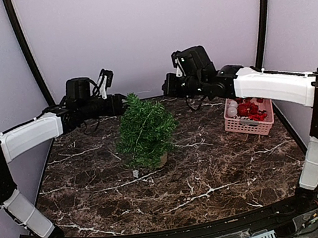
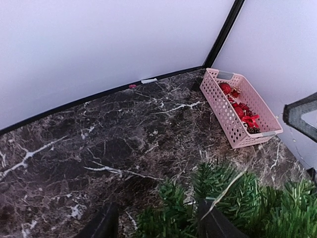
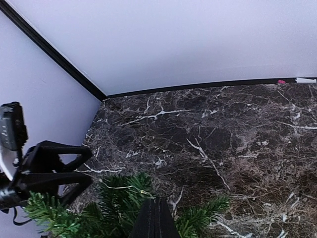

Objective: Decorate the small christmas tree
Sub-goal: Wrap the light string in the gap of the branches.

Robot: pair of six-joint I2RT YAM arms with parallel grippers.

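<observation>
The small christmas tree (image 1: 145, 130) stands upright mid-table on a tan base. My left gripper (image 1: 122, 102) hovers at the tree's top from the left. In the left wrist view that gripper (image 2: 156, 218) is open, with green branches (image 2: 233, 198) between its fingers (image 2: 101, 225) and a thin pale wire (image 2: 225, 191) lying across the right finger. My right gripper (image 1: 167, 86) hangs just right of the treetop. Seen from its own wrist, the right gripper (image 3: 155, 210) is shut, and a thin light wire (image 3: 130, 187) runs from its tip over the branches.
A pink basket (image 1: 250, 124) of red and white ornaments sits at the table's right edge, also in the left wrist view (image 2: 225, 106). Purple walls and black corner poles (image 1: 24, 50) enclose the dark marble table (image 1: 206, 178).
</observation>
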